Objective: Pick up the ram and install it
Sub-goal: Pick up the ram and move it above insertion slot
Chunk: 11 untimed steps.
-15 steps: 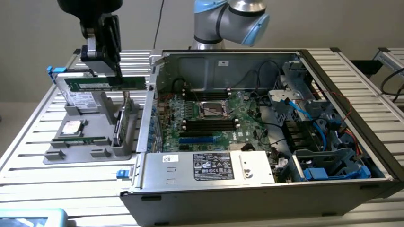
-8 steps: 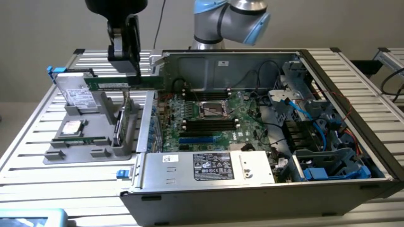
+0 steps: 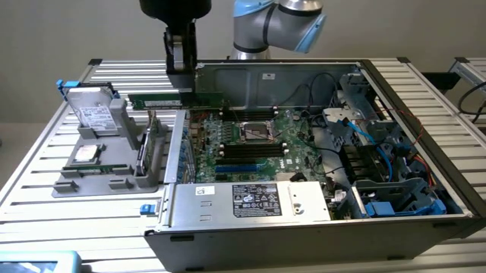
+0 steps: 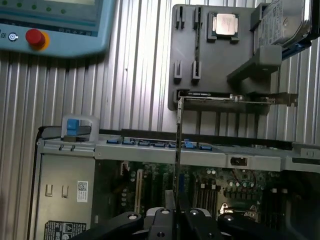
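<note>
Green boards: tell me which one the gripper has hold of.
The long narrow memory stick, level in the air, pinched by the gripper. The taller card stands in the gray holder, untouched.

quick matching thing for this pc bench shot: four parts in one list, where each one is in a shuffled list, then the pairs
1 ram
2 hard drive
3 processor chip
4 power supply

A lying flat on the grey tray
B gripped in the hand, in the air
C inside the computer case
D standing upright on edge

Pairs: 1-B, 2-D, 3-A, 4-C
</note>
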Motion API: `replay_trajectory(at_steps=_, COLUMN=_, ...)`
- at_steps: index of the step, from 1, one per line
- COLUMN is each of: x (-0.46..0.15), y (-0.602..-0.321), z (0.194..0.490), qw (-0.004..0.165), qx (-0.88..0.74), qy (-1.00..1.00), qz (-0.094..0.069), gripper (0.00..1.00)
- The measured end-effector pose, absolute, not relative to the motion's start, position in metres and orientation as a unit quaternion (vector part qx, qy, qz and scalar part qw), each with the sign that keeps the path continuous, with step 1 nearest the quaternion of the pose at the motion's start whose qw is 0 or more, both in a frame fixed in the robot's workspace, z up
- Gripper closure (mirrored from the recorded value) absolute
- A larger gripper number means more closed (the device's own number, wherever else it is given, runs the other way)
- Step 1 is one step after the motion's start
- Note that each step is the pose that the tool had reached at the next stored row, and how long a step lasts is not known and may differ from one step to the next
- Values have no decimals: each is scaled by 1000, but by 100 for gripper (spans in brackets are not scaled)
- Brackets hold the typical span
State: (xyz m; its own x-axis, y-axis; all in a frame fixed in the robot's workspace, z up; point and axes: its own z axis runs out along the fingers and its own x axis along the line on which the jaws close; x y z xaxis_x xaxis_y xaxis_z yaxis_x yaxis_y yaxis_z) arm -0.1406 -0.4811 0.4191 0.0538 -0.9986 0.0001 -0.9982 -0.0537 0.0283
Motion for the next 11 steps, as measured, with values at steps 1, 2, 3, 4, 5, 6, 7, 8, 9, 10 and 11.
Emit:
replay_trajectory(at_steps=1, x=-136, y=-481, z=418, qw=10, qx=726, qy=-688, qz=-10, gripper=87)
replay_trajectory(at_steps=2, x=-132, y=-481, z=417, qw=10, qx=726, qy=-688, qz=-10, gripper=87)
replay_trajectory(at_steps=3, x=-127, y=-480, z=416, qw=10, qx=726, qy=-688, qz=-10, gripper=87)
replay_trajectory(at_steps=4, x=-122, y=-480, z=415, qw=10, qx=726, qy=-688, qz=-10, gripper=87)
replay_trajectory(at_steps=5, x=-118, y=-479, z=413, qw=10, qx=726, qy=-688, qz=-10, gripper=87)
replay_trajectory(at_steps=6, x=-113, y=-479, z=412, qw=11, qx=726, qy=-688, qz=-9, gripper=87)
replay_trajectory(at_steps=7, x=-109, y=-478, z=411, qw=11, qx=726, qy=-688, qz=-9, gripper=87)
replay_trajectory(at_steps=8, x=-104, y=-478, z=410, qw=11, qx=726, qy=-688, qz=-9, gripper=87)
replay_trajectory(at_steps=9, x=-100, y=-477, z=408, qw=11, qx=726, qy=-688, qz=-9, gripper=87)
replay_trajectory(at_steps=10, x=-95, y=-476, z=407, qw=11, qx=726, qy=-688, qz=-9, gripper=87)
replay_trajectory(at_steps=11, x=-91, y=-475, z=405, qw=11, qx=726, qy=-688, qz=-9, gripper=87)
